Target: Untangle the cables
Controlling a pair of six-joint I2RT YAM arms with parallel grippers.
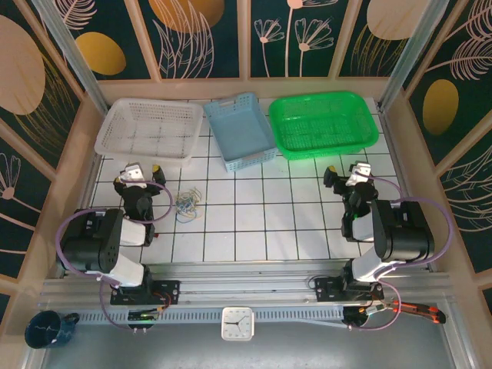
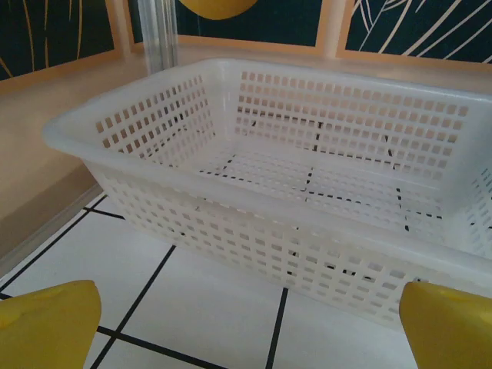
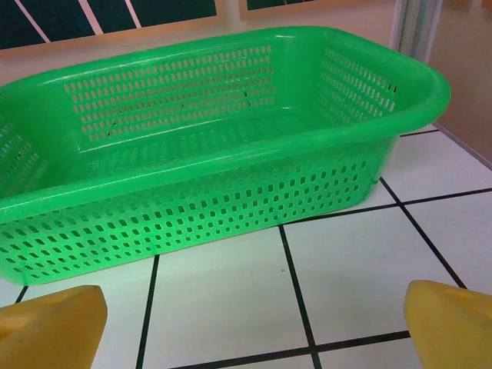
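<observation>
Plainly, left pincer [image 2: 246,329] and right pincer [image 3: 246,327] gape wide, cables [image 1: 187,204] lying near the left.

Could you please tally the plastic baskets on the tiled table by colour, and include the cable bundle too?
White perforated plastic basket: 1
Blue perforated plastic basket: 1
Green perforated plastic basket: 1
Tangled bundle of thin blue, beige and white cables: 1
Total: 4
</observation>
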